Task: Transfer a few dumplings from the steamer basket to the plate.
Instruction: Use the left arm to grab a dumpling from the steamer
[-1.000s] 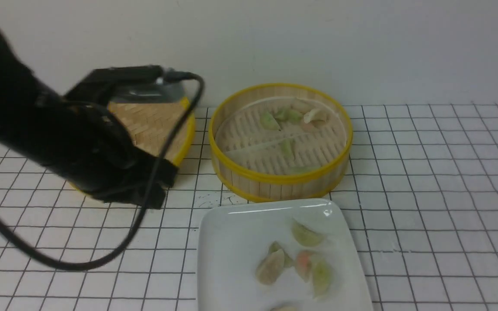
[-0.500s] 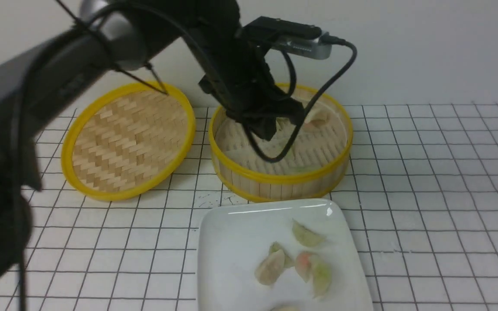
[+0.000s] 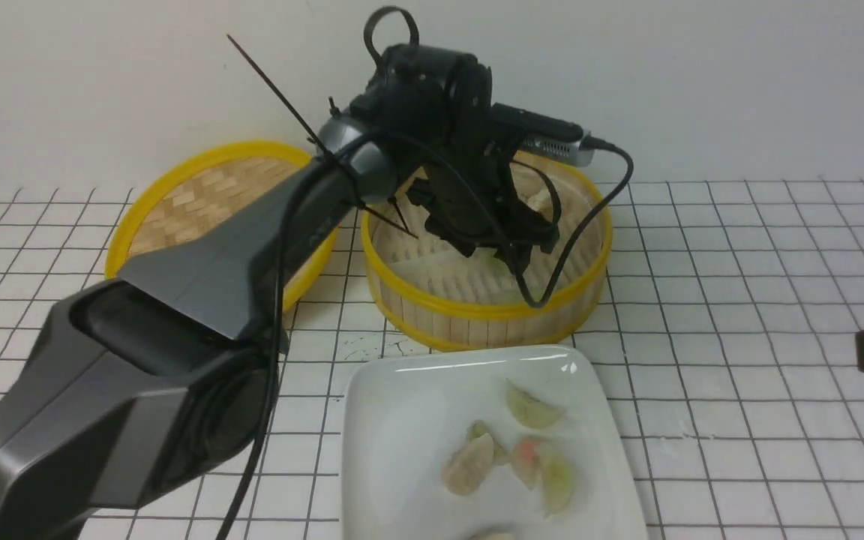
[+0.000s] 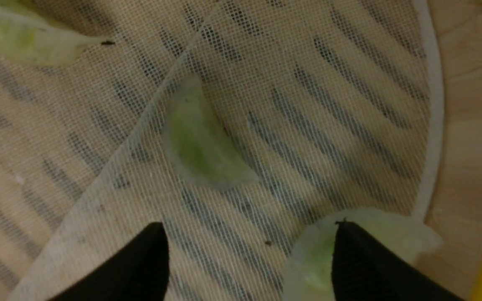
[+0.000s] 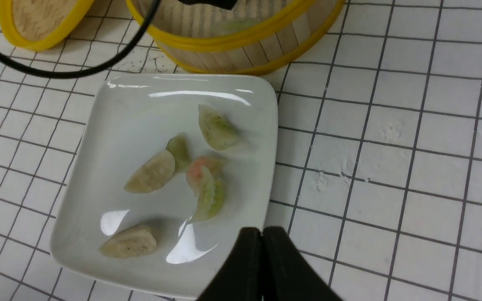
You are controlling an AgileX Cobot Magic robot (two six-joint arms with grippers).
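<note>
The steamer basket (image 3: 488, 311) stands at the back centre. My left gripper (image 3: 513, 253) is down inside it, open and empty (image 4: 247, 234). In the left wrist view a pale green dumpling (image 4: 201, 142) lies on the white liner just ahead of the jaws. Another green dumpling (image 4: 314, 259) lies against one fingertip (image 4: 349, 251) by the basket wall, and a third (image 4: 19, 37) lies further off. The white plate (image 3: 402, 390) in front of the basket holds several dumplings (image 5: 218, 127). My right gripper (image 5: 262, 232) is shut and empty, over the table well to the right of the plate.
The shallow woven lid (image 3: 184, 202) lies left of the basket, partly behind my left arm. The left arm's cable (image 3: 589, 217) hangs over the basket's rim. A white wall runs close behind the basket. The grid-tiled table (image 3: 739, 300) stretches to the right.
My left arm has swung from the table's left side over to the basket, and its gripper has gone down inside. Part of my right gripper has come into the front view's right edge.
</note>
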